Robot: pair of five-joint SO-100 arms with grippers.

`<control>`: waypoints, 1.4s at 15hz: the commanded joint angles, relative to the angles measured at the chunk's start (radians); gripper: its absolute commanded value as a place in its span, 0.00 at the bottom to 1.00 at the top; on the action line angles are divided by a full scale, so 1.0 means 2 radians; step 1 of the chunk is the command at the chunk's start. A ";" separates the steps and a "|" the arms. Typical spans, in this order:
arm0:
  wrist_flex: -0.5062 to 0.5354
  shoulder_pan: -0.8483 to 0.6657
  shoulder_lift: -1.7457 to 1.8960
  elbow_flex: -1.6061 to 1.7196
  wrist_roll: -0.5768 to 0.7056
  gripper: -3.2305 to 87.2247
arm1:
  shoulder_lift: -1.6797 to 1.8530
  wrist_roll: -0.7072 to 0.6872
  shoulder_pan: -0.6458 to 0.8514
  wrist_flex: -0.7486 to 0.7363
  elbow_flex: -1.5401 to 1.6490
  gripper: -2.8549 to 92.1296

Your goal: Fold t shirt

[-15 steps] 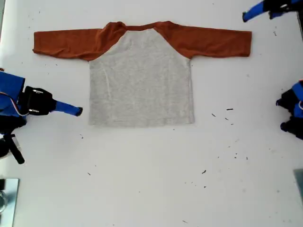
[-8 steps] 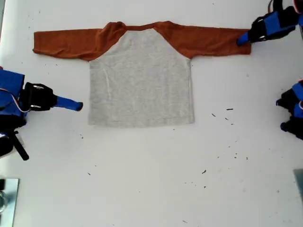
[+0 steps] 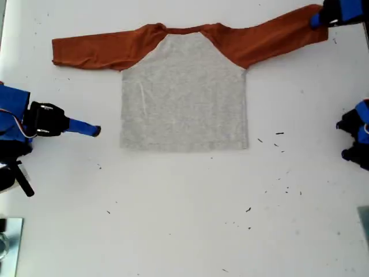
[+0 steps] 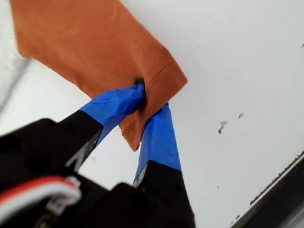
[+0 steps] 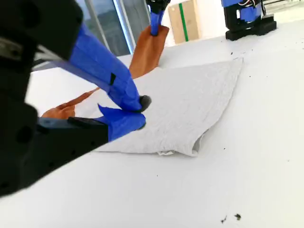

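The t shirt [image 3: 183, 92] lies flat on the white table, grey body up, rust-orange sleeves spread to both sides; no print shows. My first gripper [image 3: 316, 20], at the exterior view's top right, is shut on the cuff of the sleeve [image 4: 156, 80] on that side, and this sleeve slants up off the table [image 5: 148, 47]. My second gripper [image 3: 95, 131] hovers at the exterior view's left, just short of the shirt's lower side edge, jaws shut with nothing in them [image 5: 141, 111]. The grey hem corner [image 5: 190, 149] lies a little beyond its tips.
An arm base [image 3: 354, 138] stands at the exterior view's right edge. A metal fitting [image 3: 8, 242] sits at that view's bottom left. Small dark specks [image 3: 279, 134] dot the table in front of the shirt. A cardboard box [image 5: 183, 21] stands beyond the table.
My first gripper came down onto the sleeve cuff, shut on it and pulled it up and outward. The whole shirt slid toward the exterior view's right. The second gripper barely moved.
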 commanded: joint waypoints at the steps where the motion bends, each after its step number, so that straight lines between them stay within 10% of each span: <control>1: 0.000 0.009 0.004 0.005 0.003 0.03 | 0.030 0.061 -0.106 0.023 -0.113 0.06; 6: 0.000 0.008 0.004 0.005 0.003 0.03 | -0.254 0.201 -0.465 0.053 -0.549 0.24; 10: 0.000 0.008 0.004 0.005 0.003 0.03 | -0.139 0.210 -0.419 0.090 -0.445 0.19; 17: 0.002 0.018 0.004 0.005 -0.010 0.03 | 0.252 0.274 -0.315 0.041 0.281 0.07; 21: -0.007 0.009 0.002 0.004 -0.168 0.03 | 0.446 0.359 -0.383 0.044 0.472 0.06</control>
